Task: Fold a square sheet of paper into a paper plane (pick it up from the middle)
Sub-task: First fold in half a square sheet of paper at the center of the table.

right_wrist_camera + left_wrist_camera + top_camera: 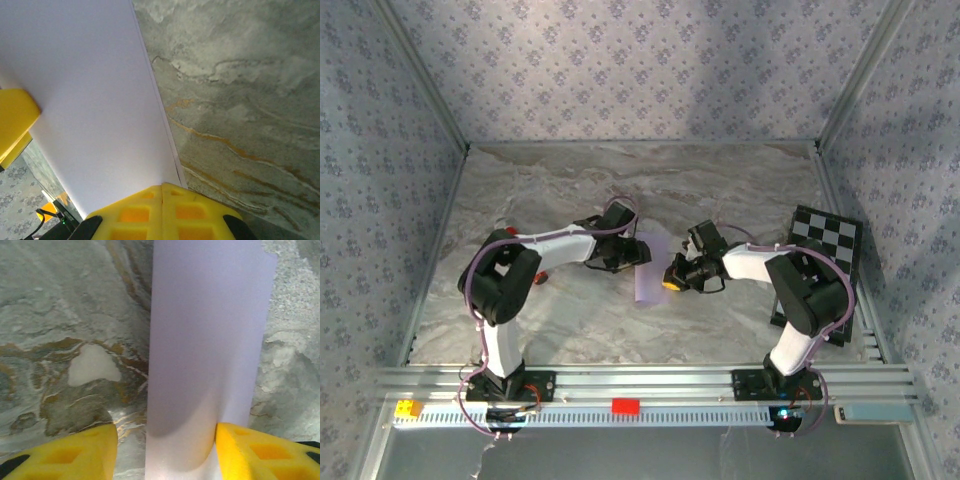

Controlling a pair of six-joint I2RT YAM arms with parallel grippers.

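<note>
Left wrist cam: left gripper (166,430) has its yellow fingers (65,455) standing apart, abt half spread, w/ the sheet of paper (207,340) running up between them. The finger on the right of that pic sits at the paper's edge. The other is clear of it, w/ a strip of marbled table (75,315) showing in the gap. So I read no clamp there, the fingers just straddle it. From here the paper is a long narrow pale lilac band, shaded near the fingers.

Right wrist cam: right gripper (162,189) has its tips pressed tight together, just a seam between them. The paper's near corner runs straight into that seam, so I take it as pinched. This cam gives what the left one doesn't: a doubled line along the paper's side edge, i.e. two layers, folded over. It also catches one yellow finger of the left gripper at the paper's far side, left of frame.

Top cam gives the layout: both arms bend inward and meet mid-table. The paper is a small lilac strip between them, left gripper at its upper left, right gripper at its lower right. Can't tell from up there whether it's lifted or resting. Further out, a checkered board (825,235) sits far right behind the right arm, well apart from the paper. A red block (625,405) and a yellow block (408,408) sit on the near rail.
</note>
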